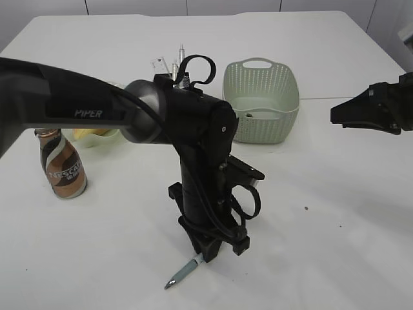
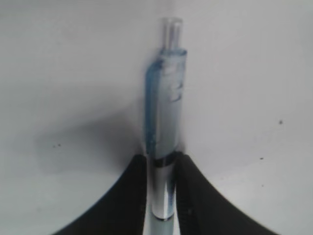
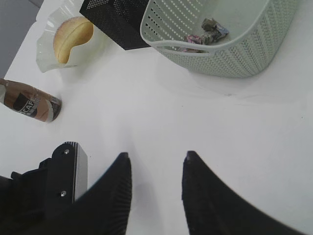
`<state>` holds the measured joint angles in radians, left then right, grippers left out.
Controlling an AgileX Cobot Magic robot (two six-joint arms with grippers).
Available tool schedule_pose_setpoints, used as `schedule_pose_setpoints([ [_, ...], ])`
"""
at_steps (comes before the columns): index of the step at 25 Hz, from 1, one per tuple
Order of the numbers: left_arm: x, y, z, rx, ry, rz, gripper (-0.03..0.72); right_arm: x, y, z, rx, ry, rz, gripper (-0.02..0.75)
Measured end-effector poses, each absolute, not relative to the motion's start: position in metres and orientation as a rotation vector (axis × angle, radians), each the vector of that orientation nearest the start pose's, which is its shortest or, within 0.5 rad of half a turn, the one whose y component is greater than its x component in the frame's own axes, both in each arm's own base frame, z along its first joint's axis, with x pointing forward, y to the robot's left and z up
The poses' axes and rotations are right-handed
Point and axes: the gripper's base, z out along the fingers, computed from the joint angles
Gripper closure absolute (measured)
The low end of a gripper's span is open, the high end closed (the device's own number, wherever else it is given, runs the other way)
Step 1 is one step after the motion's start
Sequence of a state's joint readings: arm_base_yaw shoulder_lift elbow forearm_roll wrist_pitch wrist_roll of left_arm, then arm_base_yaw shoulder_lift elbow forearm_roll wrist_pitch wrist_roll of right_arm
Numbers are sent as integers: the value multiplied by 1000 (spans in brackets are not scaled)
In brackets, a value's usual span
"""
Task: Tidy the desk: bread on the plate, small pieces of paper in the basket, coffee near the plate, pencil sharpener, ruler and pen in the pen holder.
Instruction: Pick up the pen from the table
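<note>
My left gripper is shut on a pale blue pen low over the front of the table; the left wrist view shows the pen clamped between the jaws. My right gripper is open and empty, raised at the right. The bread lies on a plate. The coffee can stands near it. The green basket holds small paper pieces. The black pen holder has a ruler in it, mostly hidden by my left arm.
The white table extends wide around the left arm, with a few dark specks at the right. Its far edge lies behind the basket.
</note>
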<state>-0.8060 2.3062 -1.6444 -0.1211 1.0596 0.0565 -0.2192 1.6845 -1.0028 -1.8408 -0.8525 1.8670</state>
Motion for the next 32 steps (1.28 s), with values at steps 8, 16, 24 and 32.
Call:
schedule_pose_setpoints([
  [8, 295, -320, 97, 1273, 2980, -96, 624, 336, -7, 228, -208, 2247, 820, 478],
  [16, 295, -320, 103, 1263, 2965, -112, 627, 336, -7, 228, -208, 2247, 820, 479],
  [24, 296, -320, 156, 1156, 2842, -198, 627, 336, -7, 228, -208, 2247, 820, 478],
  [32, 281, -299, 180, 1008, 2630, -291, 627, 336, -7, 228, -208, 2247, 820, 479],
])
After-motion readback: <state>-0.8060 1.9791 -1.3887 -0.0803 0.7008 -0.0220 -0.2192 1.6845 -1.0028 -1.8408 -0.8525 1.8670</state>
